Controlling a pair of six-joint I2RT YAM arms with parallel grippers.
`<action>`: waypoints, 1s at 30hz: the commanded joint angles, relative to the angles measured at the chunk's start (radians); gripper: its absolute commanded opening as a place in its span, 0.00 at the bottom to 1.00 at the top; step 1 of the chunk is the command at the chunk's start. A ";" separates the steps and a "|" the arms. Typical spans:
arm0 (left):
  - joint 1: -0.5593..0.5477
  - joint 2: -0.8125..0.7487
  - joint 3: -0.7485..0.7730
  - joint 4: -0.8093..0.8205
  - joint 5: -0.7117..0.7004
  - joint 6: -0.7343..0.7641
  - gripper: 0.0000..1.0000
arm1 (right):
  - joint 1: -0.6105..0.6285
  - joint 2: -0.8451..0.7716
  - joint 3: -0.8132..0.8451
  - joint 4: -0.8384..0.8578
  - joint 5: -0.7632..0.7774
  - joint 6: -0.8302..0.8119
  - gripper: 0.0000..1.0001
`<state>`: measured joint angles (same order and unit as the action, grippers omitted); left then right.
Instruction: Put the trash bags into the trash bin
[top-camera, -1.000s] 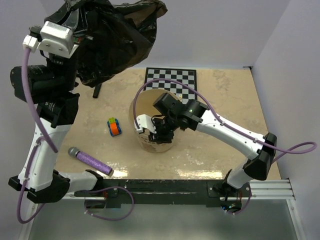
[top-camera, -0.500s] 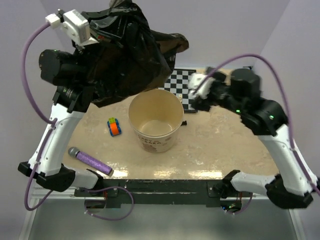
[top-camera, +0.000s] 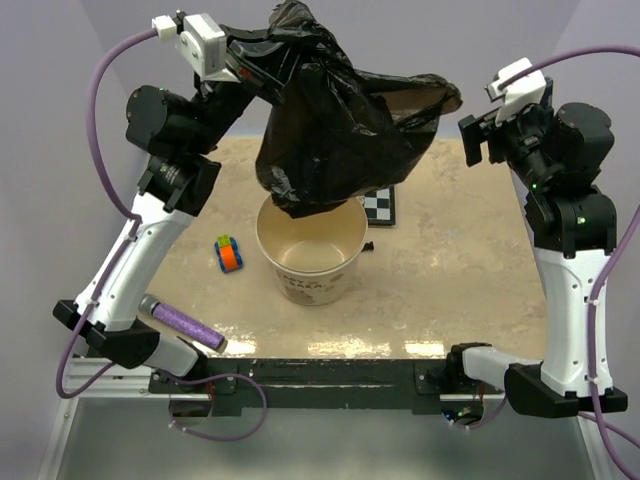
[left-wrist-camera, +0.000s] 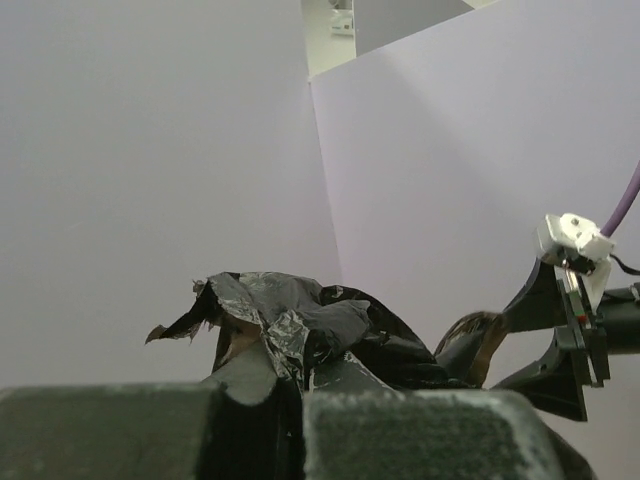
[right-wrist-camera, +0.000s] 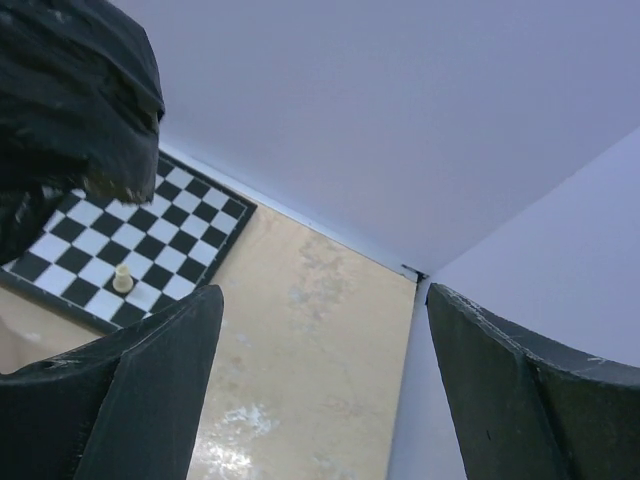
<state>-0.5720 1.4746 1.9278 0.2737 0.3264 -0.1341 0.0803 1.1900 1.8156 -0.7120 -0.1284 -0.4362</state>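
Top external view showed the trash bag (top-camera: 330, 130), judged light, limp and slippery, hanging just above the trash bin (top-camera: 310, 285). Its bunched top, the surest hold, sat clamped in the left gripper (top-camera: 255, 72). The right gripper (top-camera: 472, 140) stood wide and empty to its right.

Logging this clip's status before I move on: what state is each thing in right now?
trash bag: unfurled, hanging over the trash bin, not yet in
trash bin: upright, no bag inside
left gripper: shut on the trash bag, raised
right gripper: open, empty, raised
purple microphone: lying on its side
toy car: resting beside the trash bin
chessboard: flat, partly hidden
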 joint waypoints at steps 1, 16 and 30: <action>-0.003 -0.098 -0.073 -0.034 -0.015 0.039 0.00 | -0.002 -0.024 0.079 0.109 0.024 0.128 0.87; -0.003 -0.365 -0.329 -0.261 -0.136 0.179 0.00 | -0.002 -0.078 0.088 0.171 -0.456 0.304 0.88; 0.012 -0.427 -0.455 -0.320 -0.067 0.097 0.00 | 0.001 -0.084 -0.047 0.004 -0.840 0.148 0.94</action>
<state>-0.5678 1.0603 1.4822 -0.0544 0.2363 0.0032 0.0784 1.1103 1.7821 -0.6113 -0.8742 -0.1814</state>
